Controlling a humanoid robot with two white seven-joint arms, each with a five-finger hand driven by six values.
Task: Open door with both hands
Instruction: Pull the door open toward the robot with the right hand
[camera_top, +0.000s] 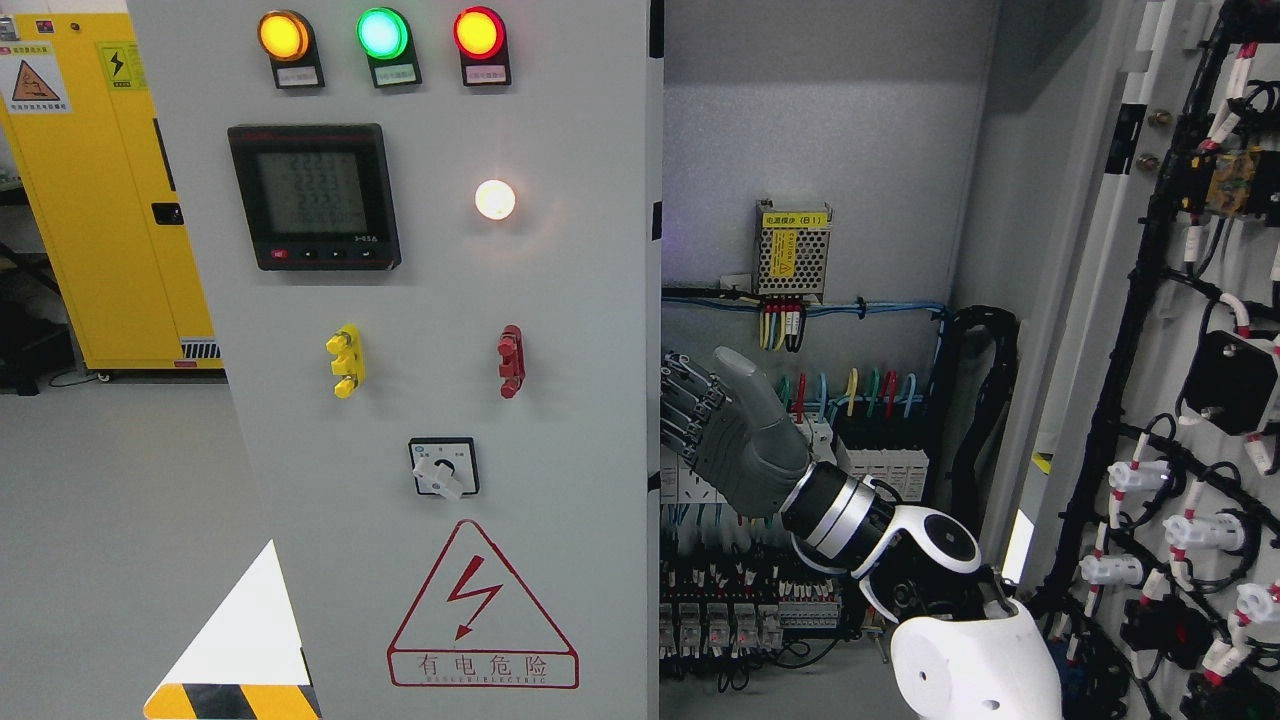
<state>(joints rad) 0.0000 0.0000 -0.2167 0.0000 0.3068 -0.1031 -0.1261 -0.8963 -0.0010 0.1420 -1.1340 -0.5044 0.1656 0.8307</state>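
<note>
The grey left cabinet door (580, 560) stands in front of me with lamps, a meter and a rotary switch on its face. My right hand (700, 410) comes in from the lower right and sits at this door's right edge (655, 400). Its fingers (682, 405) are stretched out toward that edge with the tips hidden behind it, and the thumb points up. The right cabinet door (1090, 330) is swung wide open to the right and shows wiring on its inner face. My left arm is out of view.
Inside the cabinet are a power supply (792, 250), coloured wires and rows of terminal blocks (720, 620) just behind my hand. A yellow cabinet (100, 200) stands at the far left. A white wedge with a striped base (245, 650) shows at the lower left.
</note>
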